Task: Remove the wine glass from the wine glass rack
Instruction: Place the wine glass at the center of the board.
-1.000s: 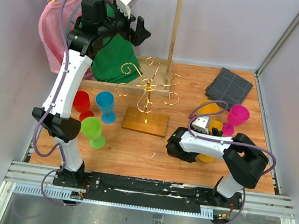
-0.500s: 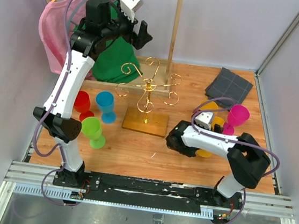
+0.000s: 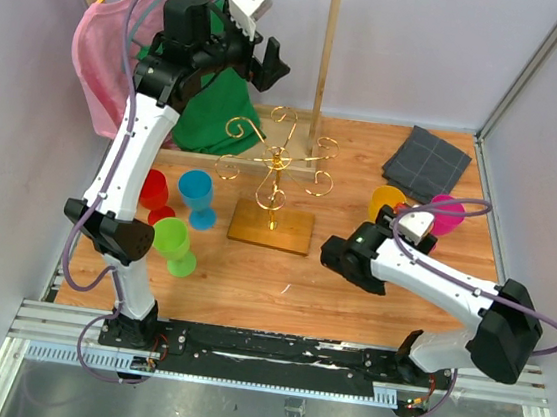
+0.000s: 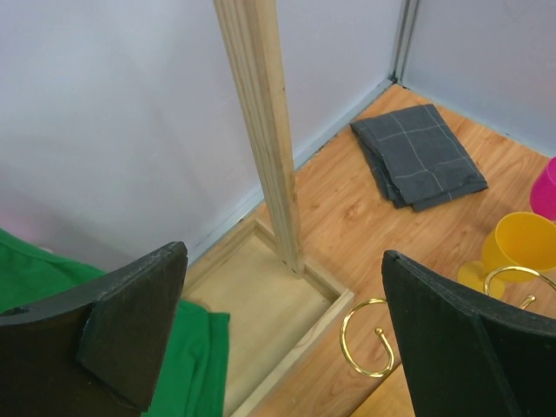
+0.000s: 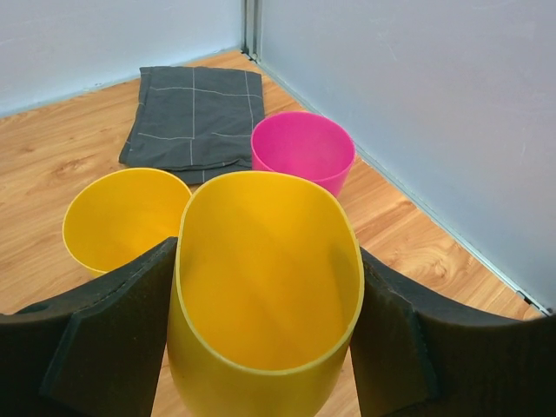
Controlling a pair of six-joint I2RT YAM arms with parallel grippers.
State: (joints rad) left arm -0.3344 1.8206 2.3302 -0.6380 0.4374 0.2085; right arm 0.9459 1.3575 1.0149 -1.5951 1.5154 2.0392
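Observation:
The gold wire wine glass rack stands mid-table on its square wood base, and no glass shows on its scroll arms. My right gripper is shut on the bowl of a yellow wine glass, squeezed oval between both pads, to the right of the rack. In the top view the right wrist hides that glass. My left gripper hangs open and empty high above the rack's back left. Below it, two gold scrolls show in the left wrist view.
A second yellow glass and a pink glass stand just beyond my right gripper. A folded grey cloth lies behind them. Red, blue and green glasses stand left of the rack. Behind is a wooden clothes frame post with pink and green garments.
My right arm has stretched out and carried the yellow glass a little right and back, toward the pink glass. The left gripper has drifted slightly right, still open.

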